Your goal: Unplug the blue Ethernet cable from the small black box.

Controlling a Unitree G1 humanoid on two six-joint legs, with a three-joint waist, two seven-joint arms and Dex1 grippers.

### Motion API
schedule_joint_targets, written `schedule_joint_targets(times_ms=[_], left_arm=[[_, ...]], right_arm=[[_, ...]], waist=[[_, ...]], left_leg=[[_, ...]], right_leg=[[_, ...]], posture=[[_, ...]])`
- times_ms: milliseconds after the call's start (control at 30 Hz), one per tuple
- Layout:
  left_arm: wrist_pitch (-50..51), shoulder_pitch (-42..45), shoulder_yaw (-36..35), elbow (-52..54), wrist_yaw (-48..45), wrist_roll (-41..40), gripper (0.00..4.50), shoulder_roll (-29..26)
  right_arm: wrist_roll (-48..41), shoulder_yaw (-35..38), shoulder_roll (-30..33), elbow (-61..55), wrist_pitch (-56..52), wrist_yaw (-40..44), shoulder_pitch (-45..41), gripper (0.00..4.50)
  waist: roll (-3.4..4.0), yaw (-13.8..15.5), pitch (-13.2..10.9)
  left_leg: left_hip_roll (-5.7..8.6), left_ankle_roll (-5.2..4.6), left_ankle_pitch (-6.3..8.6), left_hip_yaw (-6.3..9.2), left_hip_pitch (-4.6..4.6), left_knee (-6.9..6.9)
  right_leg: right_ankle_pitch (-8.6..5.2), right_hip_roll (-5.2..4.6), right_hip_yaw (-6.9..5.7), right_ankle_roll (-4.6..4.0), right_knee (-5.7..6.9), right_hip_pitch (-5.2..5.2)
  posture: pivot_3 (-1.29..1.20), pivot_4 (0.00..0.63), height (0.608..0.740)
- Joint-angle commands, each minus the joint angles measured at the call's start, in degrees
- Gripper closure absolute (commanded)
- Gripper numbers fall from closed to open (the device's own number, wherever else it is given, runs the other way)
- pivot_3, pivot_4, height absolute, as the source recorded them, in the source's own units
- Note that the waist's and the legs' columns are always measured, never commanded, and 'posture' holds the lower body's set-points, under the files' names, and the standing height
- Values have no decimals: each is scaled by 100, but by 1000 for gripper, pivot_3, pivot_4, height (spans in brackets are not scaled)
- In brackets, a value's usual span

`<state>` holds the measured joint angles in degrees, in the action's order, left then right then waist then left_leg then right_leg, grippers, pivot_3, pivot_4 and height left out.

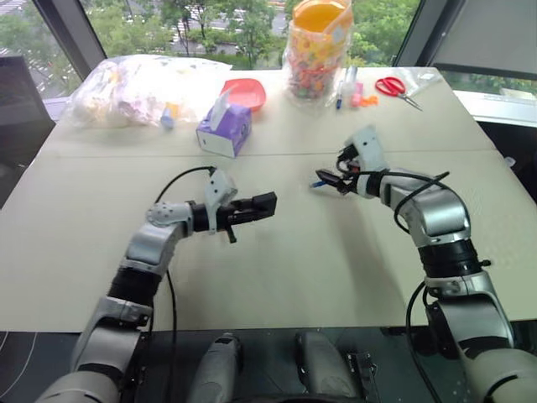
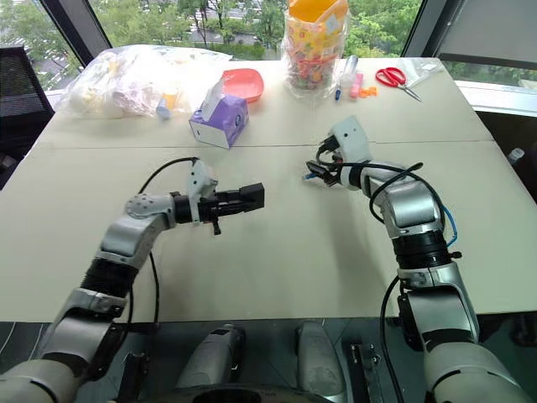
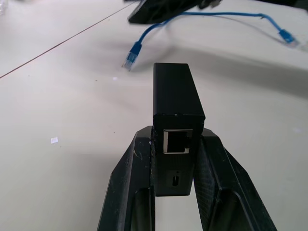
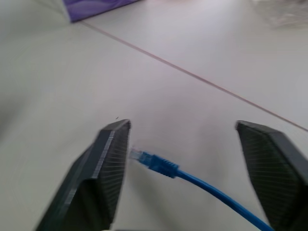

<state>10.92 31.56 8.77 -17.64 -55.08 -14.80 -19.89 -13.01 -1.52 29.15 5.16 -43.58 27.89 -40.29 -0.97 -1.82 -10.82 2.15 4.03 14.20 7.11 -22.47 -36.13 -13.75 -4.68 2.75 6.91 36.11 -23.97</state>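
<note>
From the head views, the left hand (image 1: 252,207) is gripping the small black box (image 1: 263,202) above the table (image 1: 294,269), well apart from the right hand (image 1: 329,179). In the left wrist view the box's port is showing empty, and the blue Ethernet cable (image 3: 202,21) is lying free beyond it. In the right wrist view the right hand is standing wide, with the cable's plug lying loose between its fingers (image 4: 108,159), nearest that arm.

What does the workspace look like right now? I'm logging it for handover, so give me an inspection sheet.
Surface: pale table, bare near the robot.
Job's things: black box clamped in left gripper, port empty; blue cable unplugged, loose between the fingers of the right gripper.
Clutter: tissue box, red bowl, plastic bags, snack jar, scissors at the far edge.
Grippers: left shut on box; right open.
Cables: black arm cables.
Surroundings: windows, trees outside.
</note>
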Motion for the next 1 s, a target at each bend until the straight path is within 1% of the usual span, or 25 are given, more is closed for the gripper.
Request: schedule_joint_targets(times_ms=[33, 167, 300, 367, 400, 467, 600, 633, 767, 867, 1000], left_arm=[[-537, 203, -99, -298, 237, 208, 4026, 144], [-1070, 259, -81, -801, 440, 436, 4026, 340], [-1311, 188, -98, -1045, 422, 508, 4026, 319], [-1320, 132, -111, -1079, 403, 498, 2975, 298], [-1319, 106, -116, -1082, 400, 499, 2686, 286], [-1294, 42, -134, -1036, 399, 487, 1748, 263], [-1199, -50, -197, -891, 379, 430, 142, 180], [-1114, -76, -255, -802, 378, 362, 62, 145], [-681, -254, -478, -289, 320, 92, 62, -73], [-8, -592, -717, 591, 228, -226, 62, -487], [962, -1132, -1073, 1789, 123, -729, 62, -1127]], right_arm=[[-195, 364, 103, -679, -329, -38, 150, 54], [-388, 563, 167, -1507, -796, -85, 680, 54], [-538, 573, 84, -2102, -1136, -162, 1026, 54], [-605, 570, 49, -2282, -1265, -197, 1109, 0], [-638, 570, 35, -2355, -1321, -215, 1139, 0], [-735, 571, 42, -2544, -1444, -199, 1229, 0], [-893, 505, 181, -2877, -1596, -60, 1424, 0], [-965, 492, 251, -3002, -1638, 30, 1502, 0], [-1217, 478, 453, -3401, -1727, 293, 1762, 0], [-1448, 583, 643, -3754, -1708, 524, 2037, 0], [-1948, 928, 537, -3874, -1886, 593, 2168, 0]], waist=[[0, -2, 0], [0, -3, 1], [0, -42, 1], [0, -57, 1], [0, -64, 1], [1, -61, 1], [1, -43, 1], [1, -41, 1], [0, -47, 1], [0, -76, 1], [0, -62, 0]], left_leg=[[0, 0, 0, 0, 0, 1], [0, -1, 0, 0, 1, -1], [0, -1, 0, 0, 2, -1], [0, -1, 0, 0, 4, -2], [-1, -2, 0, 0, 6, -3], [-1, -2, 0, 0, 10, -2], [-1, -2, 0, 0, 10, -3], [-1, -2, 0, 0, 9, -3], [-1, -2, 0, 1, 9, -2], [-4, -4, 1, 2, 9, 2], [-6, -6, 2, 1, 13, -3]], right_leg=[[0, 0, 0, 0, 0, 0], [0, 1, 0, 0, 1, 2], [0, 1, 0, 1, 3, 3], [0, 1, 0, 1, 3, 4], [0, 1, 0, 2, 4, 6], [0, 2, 0, 2, 3, 11], [0, 1, 0, 2, 3, 12], [0, 1, 0, 2, 2, 12], [0, 1, -1, 3, 1, 14], [0, 2, 0, 3, 1, 10], [-1, 3, -1, 3, 2, 16]], posture=[[0, 150, 740], [0, 150, 740], [0, 150, 740], [0, 150, 740], [0, 150, 740], [0, 150, 740], [0, 150, 740], [0, 150, 740], [0, 150, 740], [0, 150, 740], [0, 150, 740]])
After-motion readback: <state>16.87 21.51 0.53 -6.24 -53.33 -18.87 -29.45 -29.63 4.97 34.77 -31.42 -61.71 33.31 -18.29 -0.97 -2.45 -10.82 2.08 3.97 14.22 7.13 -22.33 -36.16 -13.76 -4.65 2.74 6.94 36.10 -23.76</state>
